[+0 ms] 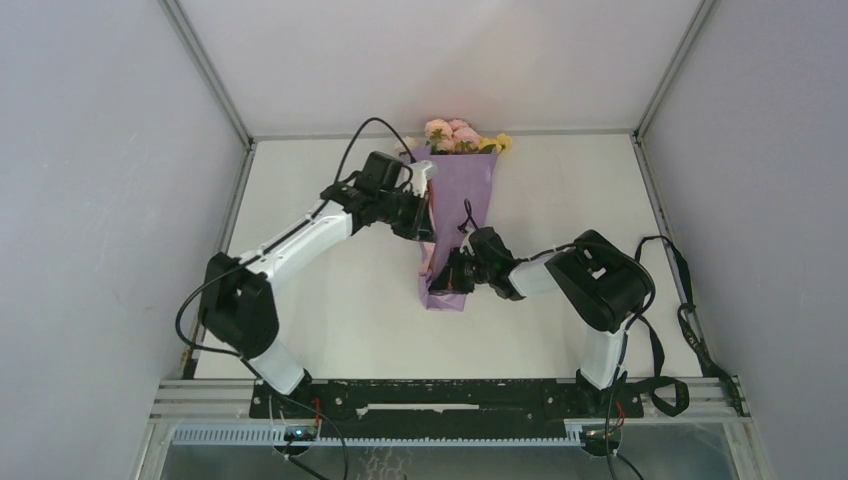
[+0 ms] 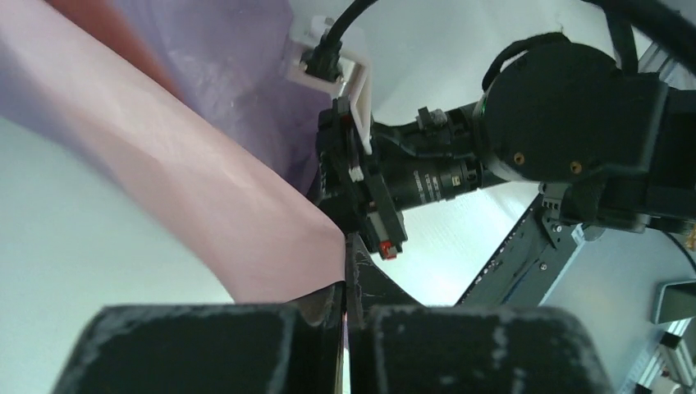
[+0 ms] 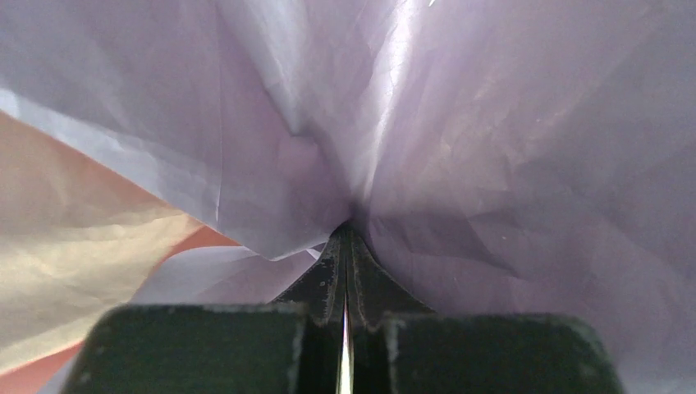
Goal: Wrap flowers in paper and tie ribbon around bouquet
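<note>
Lilac-purple crinkled wrapping paper [image 1: 462,190], rolled around pink, yellow and white flowers [image 1: 455,135], lies mid-surface with the blooms at the far end. Left end effector [image 2: 348,279] is fully closed on the paper's left edge. Right end effector [image 3: 345,246] pinches the narrow near end, partly hiding it. White surface [image 1: 330,320]; grey walls [image 1: 100,200] around.

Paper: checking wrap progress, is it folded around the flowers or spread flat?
Folded: the paper forms a narrow sleeve, the flowers showing only at its far end.
</note>
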Robot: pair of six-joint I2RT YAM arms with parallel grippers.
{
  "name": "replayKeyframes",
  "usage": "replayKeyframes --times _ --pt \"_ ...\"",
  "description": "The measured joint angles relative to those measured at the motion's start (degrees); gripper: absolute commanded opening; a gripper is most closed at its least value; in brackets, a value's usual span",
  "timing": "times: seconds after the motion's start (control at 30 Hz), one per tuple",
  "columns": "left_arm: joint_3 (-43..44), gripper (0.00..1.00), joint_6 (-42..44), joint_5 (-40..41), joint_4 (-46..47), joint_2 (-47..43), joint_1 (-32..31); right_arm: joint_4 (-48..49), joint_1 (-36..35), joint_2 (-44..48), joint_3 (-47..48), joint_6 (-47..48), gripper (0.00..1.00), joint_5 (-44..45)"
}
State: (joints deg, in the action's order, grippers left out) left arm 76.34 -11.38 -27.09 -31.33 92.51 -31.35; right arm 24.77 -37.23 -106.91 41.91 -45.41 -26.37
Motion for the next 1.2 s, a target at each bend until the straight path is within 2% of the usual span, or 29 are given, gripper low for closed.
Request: replayKeyframes --times 0.37,0.57,0.73,1.03,1.1,1.13,1.17,1.2 --pt "10.1 0.0 4.3 0.8 -0.9 12.4 -3.1 2.8 -1.3 0.3 -1.2 -1.7 0.0 2.2" --pt "12.9 0.0 6.6 4.5 -0.5 19.9 -3.2 3.9 -3.3 5.4 -7.0 -4.5 0.0 7.5" --pt "12.9 0.0 8.0 5.9 -0.5 23.6 -3.2 -0.1 -5.0 9.4 -7.9 -6.4 0.0 12.0" --pt "13.5 0.0 10.5 6.7 0.0 28.8 -3.2 -12.9 -5.7 19.4 -7.9 -7.9 0.1 19.0" --pt "13.5 0.0 10.6 6.8 0.0 29.6 -3.2 -16.6 -5.6 22.5 -7.9 -7.6 0.17 20.0" --pt "13.5 0.0 10.8 6.7 0.0 29.8 -3.2 -18.0 -5.2 23.7 -7.9 -7.3 0.24 20.4" --pt "13.5 0.0 10.9 6.7 0.0 29.8 -3.2 -19.9 -4.4 25.4 -7.9 -6.8 0.37 20.5" --pt "13.5 0.0 11.0 6.7 0.0 29.8 -3.2 -21.4 -3.5 26.7 -7.9 -6.1 0.68 20.2"
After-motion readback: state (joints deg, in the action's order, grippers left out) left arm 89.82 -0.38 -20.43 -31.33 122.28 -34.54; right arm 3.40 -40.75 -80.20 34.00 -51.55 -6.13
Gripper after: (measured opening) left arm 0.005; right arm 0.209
